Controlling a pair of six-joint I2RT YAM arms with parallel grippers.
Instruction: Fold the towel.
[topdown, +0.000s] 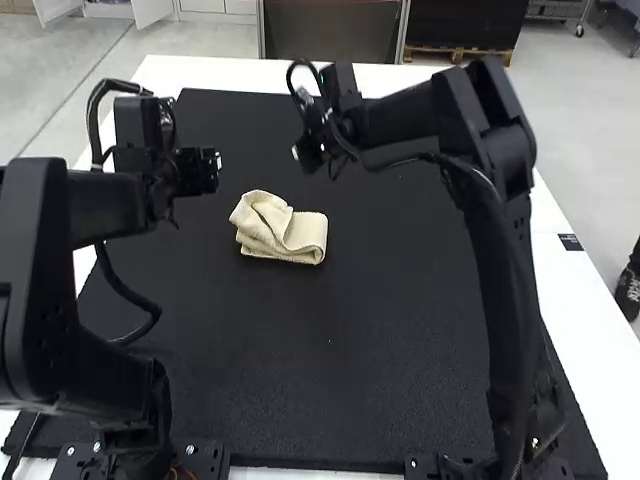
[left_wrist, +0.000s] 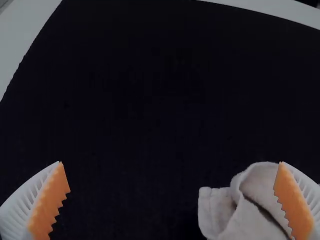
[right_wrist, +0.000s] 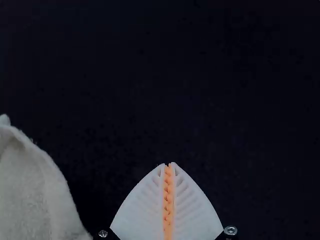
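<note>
The cream towel (topdown: 285, 230) lies folded and partly bunched on the black mat, its left part twisted up and its right part flatter. My left gripper (topdown: 205, 172) hangs above the mat, up and to the left of the towel in the high view. In its wrist view the left gripper (left_wrist: 172, 175) is open, with one finger over part of the towel (left_wrist: 255, 210) and nothing held. My right gripper (topdown: 305, 155) is farther back, above the mat beyond the towel. Its wrist view has the right gripper (right_wrist: 168, 165) shut with nothing between the pads, beside the towel (right_wrist: 35, 195).
The black mat (topdown: 400, 300) covers most of the white table (topdown: 560, 215). The right arm reaches over the mat's right and far parts, while the left arm stands along its left edge. A dark cable loops down near the left arm.
</note>
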